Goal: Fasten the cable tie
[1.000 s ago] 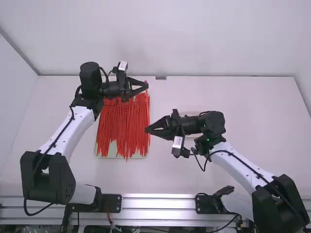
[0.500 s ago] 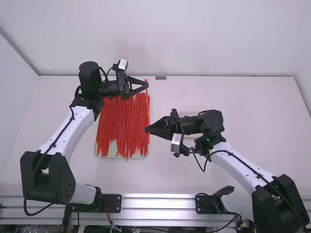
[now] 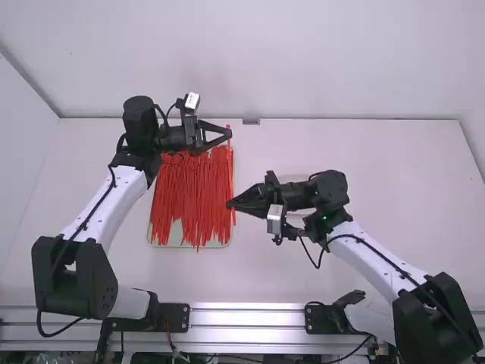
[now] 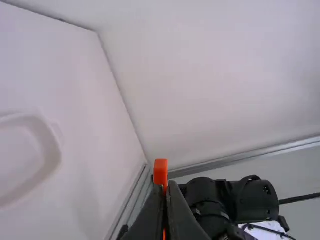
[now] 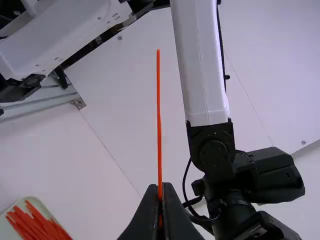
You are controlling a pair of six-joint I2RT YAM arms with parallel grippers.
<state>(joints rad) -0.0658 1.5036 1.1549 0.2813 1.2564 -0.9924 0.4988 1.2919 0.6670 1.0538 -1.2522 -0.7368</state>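
One red cable tie (image 3: 229, 168) is stretched between both grippers, along the right edge of the tray (image 3: 216, 244). My left gripper (image 3: 226, 136) is shut on its head end at the tray's far right corner; in the left wrist view the orange head (image 4: 160, 171) pokes out past the closed gripper (image 4: 164, 186). My right gripper (image 3: 230, 203) is shut on the tail end near the tray's right side. The thin strand (image 5: 158, 120) runs straight out from the right gripper (image 5: 160, 189) in its wrist view.
A thick pile of red cable ties (image 3: 189, 197) covers the tray at centre left. The left arm's white link (image 5: 200, 60) rises beyond the strand. The right arm's black joint (image 4: 227, 200) lies beyond the left gripper. Bare table extends to the right.
My right gripper has stayed closed on the tie's tail and shifted slightly. The left gripper has stayed almost still at the tray's far corner.
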